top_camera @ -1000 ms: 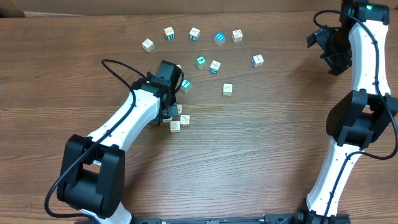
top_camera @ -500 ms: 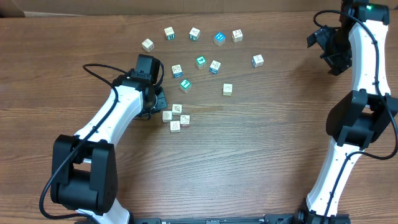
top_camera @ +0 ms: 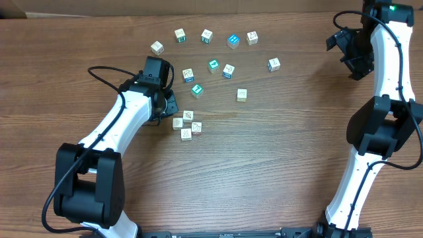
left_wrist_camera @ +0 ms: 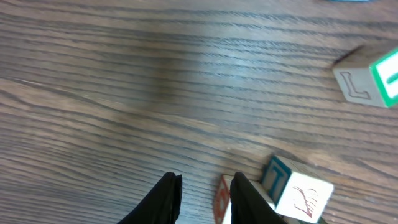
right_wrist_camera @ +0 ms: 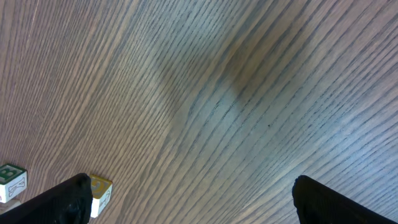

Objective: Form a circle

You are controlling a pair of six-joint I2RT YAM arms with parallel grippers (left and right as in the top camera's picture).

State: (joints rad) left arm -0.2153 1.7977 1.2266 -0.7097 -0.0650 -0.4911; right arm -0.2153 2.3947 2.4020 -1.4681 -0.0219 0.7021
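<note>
**Item: the circle** [top_camera: 187, 125]. Four small pale wooden cubes with printed faces, set close together in a tight ring-like cluster. Some cubes touch or nearly touch their neighbours. One bears reddish print on its top face; the other prints are too small to read.

**Location:** left of the table's centre, below the loose cubes [top_camera: 228, 71] and just beside the left tool [top_camera: 169, 106].

**Loose cubes:** about eleven similar cubes, several teal-faced, spread in a wide scatter across the upper middle of the table and well apart from one another.

**Surface:** table [top_camera: 277, 165] of brown wood grain with a matte finish. Little of the room shows beyond its edges.

**Left tool:** low over the table. The left wrist view shows its fingers [left_wrist_camera: 168, 196] parted by a narrow gap, with bare wood between them and nothing gripped. A red-printed cube [left_wrist_camera: 300, 191] lies just beside one finger.

**Right tool** [top_camera: 346, 49]: at the far right edge, well apart from all cubes, jaws spread wide and empty.
</note>
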